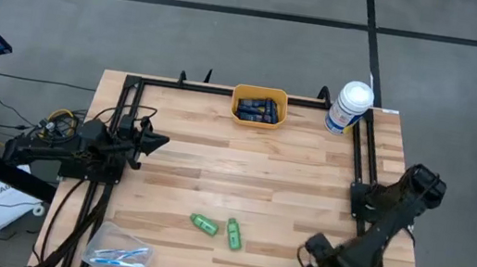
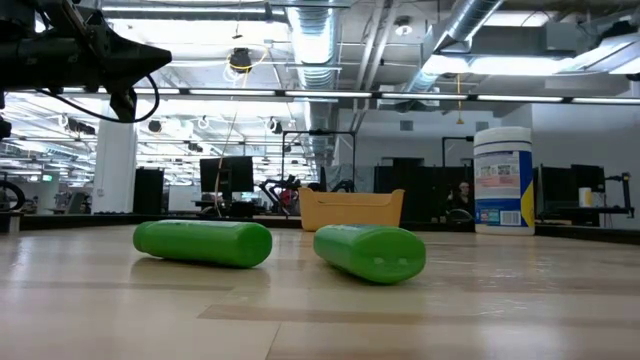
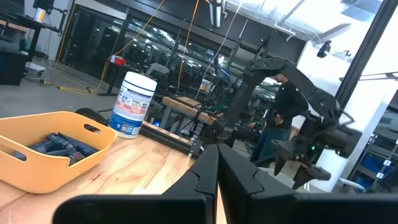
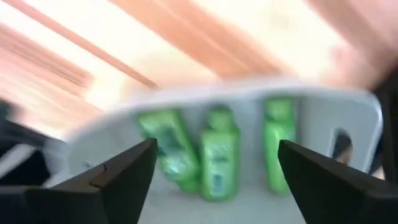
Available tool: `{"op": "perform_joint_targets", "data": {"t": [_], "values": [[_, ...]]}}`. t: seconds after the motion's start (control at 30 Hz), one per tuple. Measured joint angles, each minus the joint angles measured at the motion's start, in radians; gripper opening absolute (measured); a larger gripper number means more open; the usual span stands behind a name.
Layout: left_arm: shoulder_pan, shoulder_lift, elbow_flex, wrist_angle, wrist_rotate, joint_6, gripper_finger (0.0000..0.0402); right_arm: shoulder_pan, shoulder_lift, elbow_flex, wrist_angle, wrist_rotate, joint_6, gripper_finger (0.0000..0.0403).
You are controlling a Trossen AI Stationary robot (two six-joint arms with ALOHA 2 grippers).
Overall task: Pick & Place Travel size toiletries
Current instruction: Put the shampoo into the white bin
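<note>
Right gripper point(image 4: 214, 165): fingers standing apart, hovering above white bin point(image 4: 348, 115) holding three green bottles point(image 4: 217, 155).
Left gripper point(image 3: 217, 171): fingers pressing together, waiting beyond the bin.

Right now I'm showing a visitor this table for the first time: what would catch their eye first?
Two bright green bottles lying on the bare wood near the front edge. Next, the yellow bin of dark blue tubes at the back edge, beside a tall white canister. The right tool hangs open over a tray holding more green bottles.
</note>
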Motion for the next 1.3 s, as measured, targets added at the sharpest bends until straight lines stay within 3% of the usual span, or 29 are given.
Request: {"op": "perform_joint_targets", "data": {"t": [0.13,0.27,0.53,0.7,0.9,1.3], "values": [[0.0,0.0,0.0,-0.002,0.0,0.0,0.0001,-0.128,-0.028,0.014,0.003,0.092,-0.149,0.0337],[0.0,0.0,0.0,-0.009,0.0,0.0,0.0001,-0.267,-0.023,0.017,0.058,0.11,-0.347,0.0333],[0.0,0.0,0.0,-0.167,0.0,0.0,0.0001,-0.472,0.075,0.021,0.387,0.134,-0.61,0.033],[-0.001,0.0,0.0,-0.172,0.01,0.0,0.0001,-0.518,0.177,0.087,0.438,0.082,-0.682,0.033],[-0.001,0.0,0.0,-0.173,0.01,0.0,0.0001,-0.531,0.324,0.285,0.438,0.085,-0.73,0.033],[-0.001,0.0,0.0,-0.175,0.009,0.0,0.0001,-0.533,0.633,0.647,0.185,0.093,-0.721,0.0328]]}}
